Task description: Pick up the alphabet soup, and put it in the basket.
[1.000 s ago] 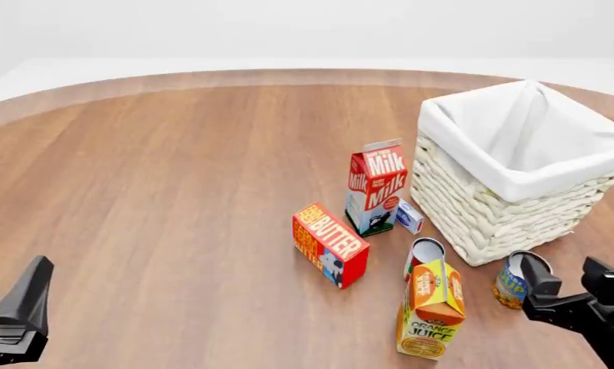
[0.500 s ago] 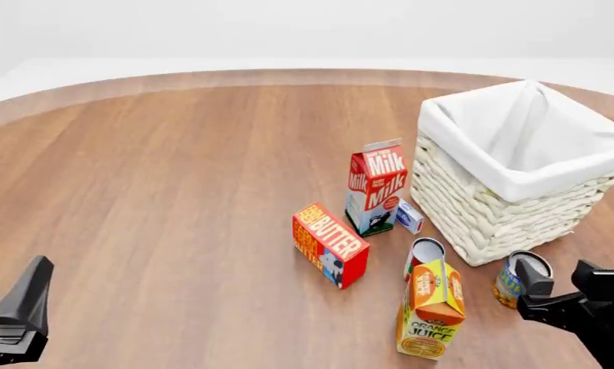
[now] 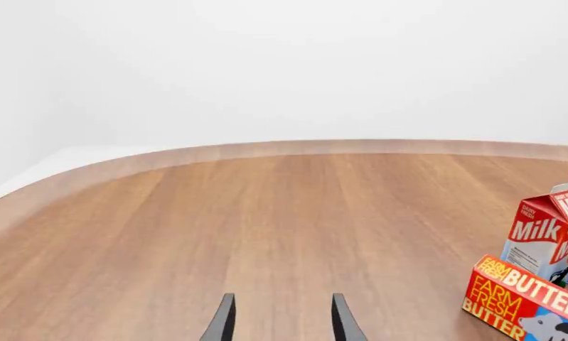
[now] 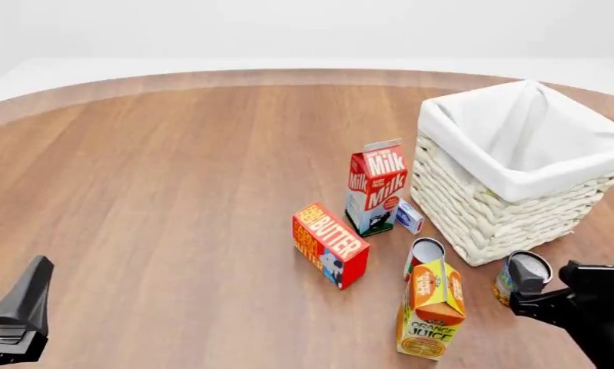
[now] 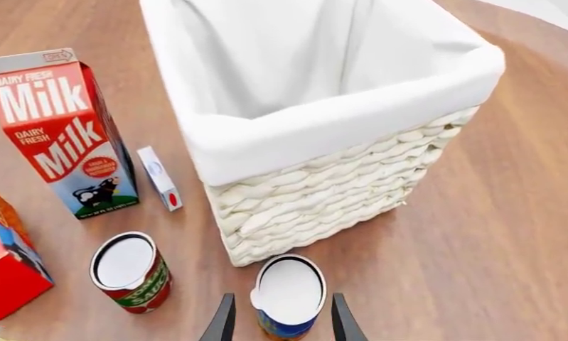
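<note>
Descent of right gripper since a second ago, jaws apart and still short of alphabet soup upright on table just beside basket; not yet ready for closing.

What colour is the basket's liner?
White cloth liner, folded over the cream woven basket; clearest in right wrist view.

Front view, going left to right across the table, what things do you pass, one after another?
Left gripper → butter box → milk carton → orange juice carton → alphabet soup → right gripper. The basket, the reddish-label can and the small white box overlap others in that order, so they are left out.
</note>
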`<move>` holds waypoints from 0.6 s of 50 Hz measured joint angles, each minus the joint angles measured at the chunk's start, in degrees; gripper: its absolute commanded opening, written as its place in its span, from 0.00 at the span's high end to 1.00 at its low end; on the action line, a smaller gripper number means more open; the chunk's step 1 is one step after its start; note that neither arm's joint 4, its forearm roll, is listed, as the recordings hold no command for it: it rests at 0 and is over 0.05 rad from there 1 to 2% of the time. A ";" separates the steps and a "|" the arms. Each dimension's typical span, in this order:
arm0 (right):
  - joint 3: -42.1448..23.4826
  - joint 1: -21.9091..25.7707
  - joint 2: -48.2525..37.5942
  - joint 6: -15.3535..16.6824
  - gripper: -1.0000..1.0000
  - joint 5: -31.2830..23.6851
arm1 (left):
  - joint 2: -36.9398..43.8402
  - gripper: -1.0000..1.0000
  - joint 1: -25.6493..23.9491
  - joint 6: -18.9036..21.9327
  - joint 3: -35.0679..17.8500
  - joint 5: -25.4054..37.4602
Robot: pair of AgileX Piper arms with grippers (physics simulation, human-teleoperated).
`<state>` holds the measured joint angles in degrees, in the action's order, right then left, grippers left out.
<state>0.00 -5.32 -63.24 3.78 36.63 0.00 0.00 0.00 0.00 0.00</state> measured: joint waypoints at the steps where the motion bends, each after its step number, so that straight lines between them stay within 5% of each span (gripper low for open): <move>1: 0.00 -0.04 -0.44 0.00 0.00 0.36 | 0.00 0.00 0.00 0.00 0.00 0.00; 30: 0.00 -0.84 -11.19 -0.39 0.00 9.14 | 0.00 0.00 0.00 0.00 0.00 0.00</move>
<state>0.00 -6.17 -74.43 3.39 45.77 0.00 0.00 0.00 0.00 0.00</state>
